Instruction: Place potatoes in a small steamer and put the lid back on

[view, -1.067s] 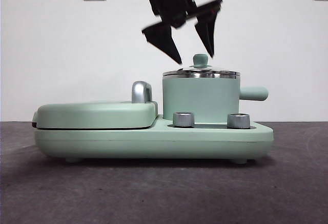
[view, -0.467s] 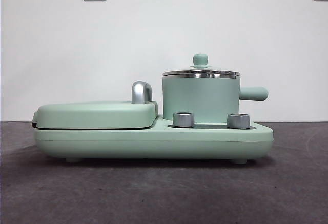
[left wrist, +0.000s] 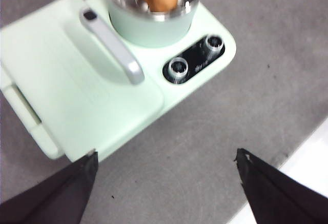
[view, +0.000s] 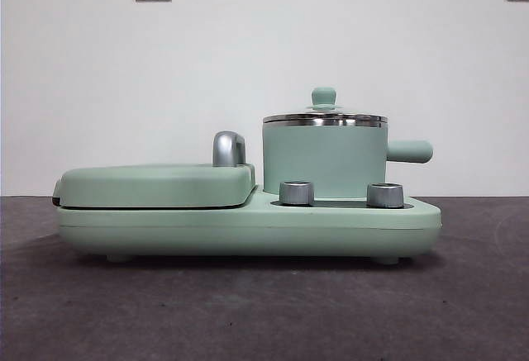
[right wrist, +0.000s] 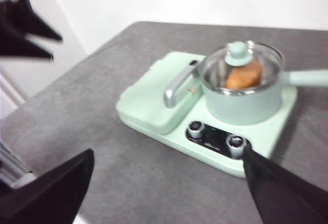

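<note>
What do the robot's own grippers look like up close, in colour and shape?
Each shows as two flat black jaws tapering to pointed tips. The left gripper has pale chipped specks at its tips, seen in its wrist view. The right gripper looks plain matte black. The left gripper's black jaws are also visible in the right wrist view.

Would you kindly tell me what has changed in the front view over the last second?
The tool that hung open just above the lid a second ago has lifted out of the front view, holding nothing. Both tools now sit back, open and empty: left tool, right tool. The lid stays on the small steamer, with the potato inside.
</note>
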